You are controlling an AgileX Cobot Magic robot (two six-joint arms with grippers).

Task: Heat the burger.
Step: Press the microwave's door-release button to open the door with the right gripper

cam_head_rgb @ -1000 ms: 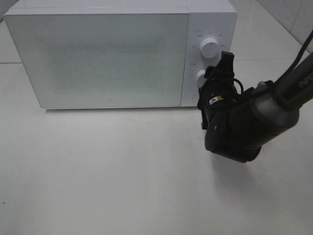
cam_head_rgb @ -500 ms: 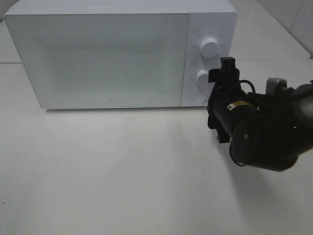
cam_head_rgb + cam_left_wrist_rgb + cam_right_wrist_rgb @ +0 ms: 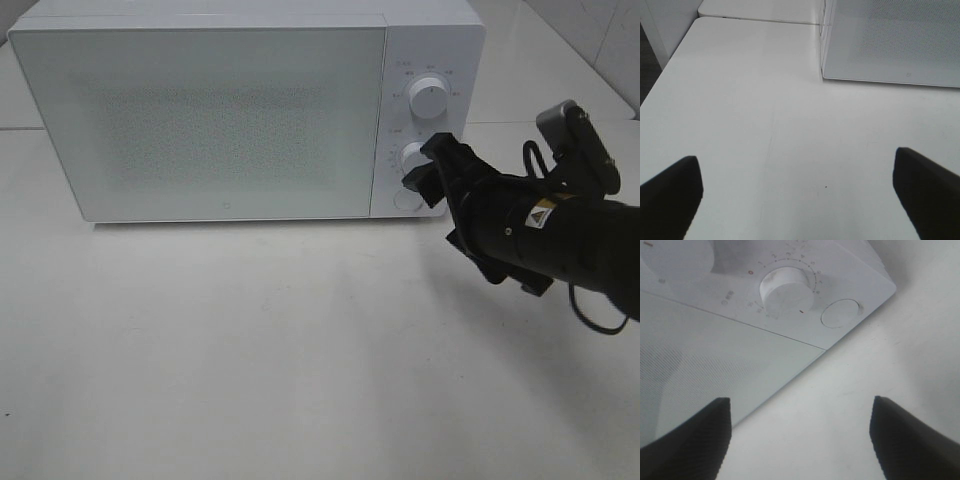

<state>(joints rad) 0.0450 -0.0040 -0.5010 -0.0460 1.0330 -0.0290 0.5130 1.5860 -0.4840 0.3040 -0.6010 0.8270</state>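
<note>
The burger is out of view. A white microwave (image 3: 230,120) stands at the back of the table with its door closed. My right gripper (image 3: 430,172) hovers just in front of the control panel, beside the lower knob (image 3: 411,157). In the right wrist view that gripper (image 3: 797,440) is open, nothing between its fingers (image 3: 685,435), and it faces the lower knob (image 3: 786,290) and the round button (image 3: 840,313). My left gripper (image 3: 799,200) is open over bare table, short of the microwave's front corner (image 3: 890,40); the exterior high view does not show it.
An upper knob (image 3: 430,97) sits above the lower one, and a round button (image 3: 405,198) below it. The white table (image 3: 250,340) stretches in front of the microwave. The table's left edge (image 3: 660,80) shows in the left wrist view.
My right arm has swung to the right and rolled at the wrist, still partly hiding the lower knob. Its jaws have opened wider. The left gripper has stayed open.
</note>
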